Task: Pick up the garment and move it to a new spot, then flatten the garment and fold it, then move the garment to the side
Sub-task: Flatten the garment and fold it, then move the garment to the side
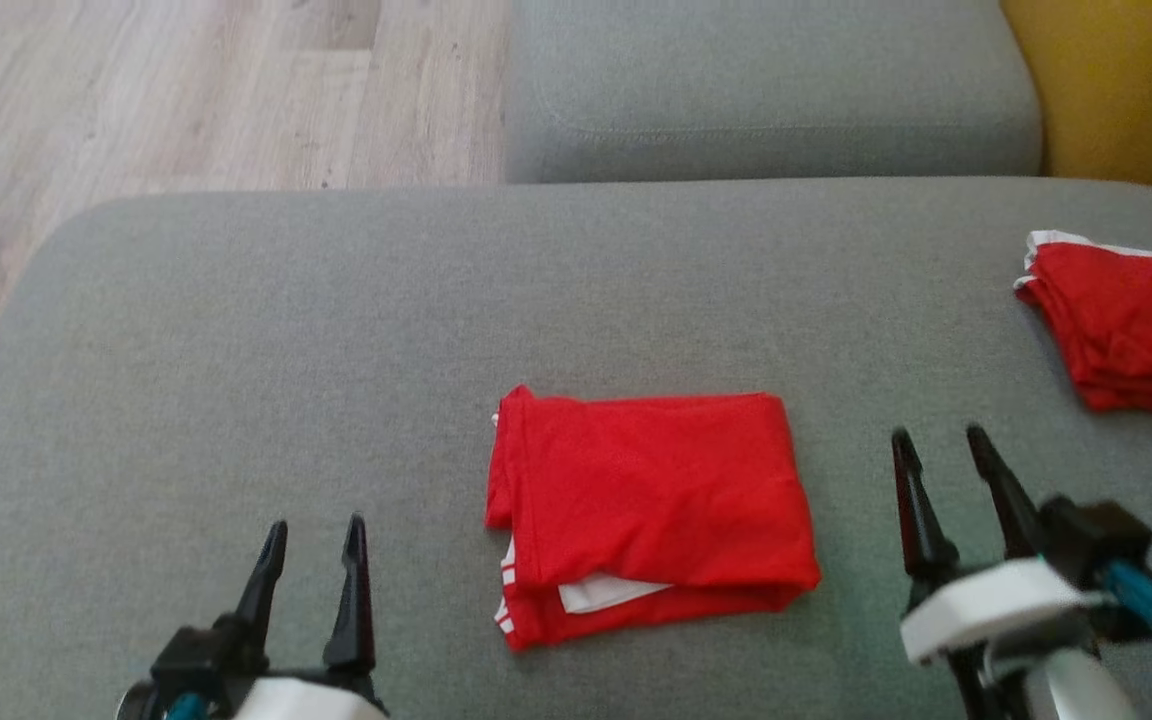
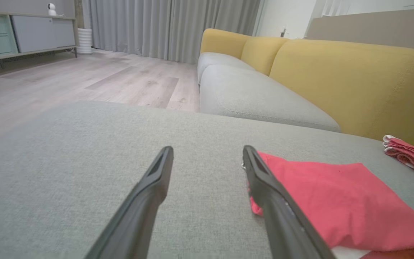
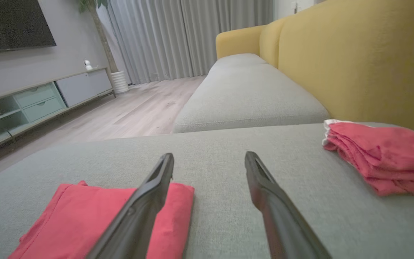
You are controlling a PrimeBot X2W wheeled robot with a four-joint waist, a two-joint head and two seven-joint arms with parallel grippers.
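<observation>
A red garment [image 1: 648, 510] with white trim lies folded into a rough rectangle on the grey cushion [image 1: 336, 330], near its front middle. My left gripper [image 1: 318, 534] stands open to the garment's left, a short gap away, with nothing between its fingers. To the right of the folded piece my right gripper [image 1: 936, 442] is open as well and holds nothing. In the left wrist view the garment [image 2: 340, 201] sits just right of my left gripper [image 2: 207, 153]. The right wrist view has the garment [image 3: 84, 219] at lower left, partly behind one finger of my right gripper [image 3: 208, 158].
A second folded red garment [image 1: 1131, 325] rests at the cushion's right edge, close to the yellow backrest [image 1: 1126, 80]. Another grey seat cushion [image 1: 766, 90] lies beyond. Wooden floor [image 1: 166, 90] drops away at the far left. A TV cabinet [image 3: 31, 104] stands across the room.
</observation>
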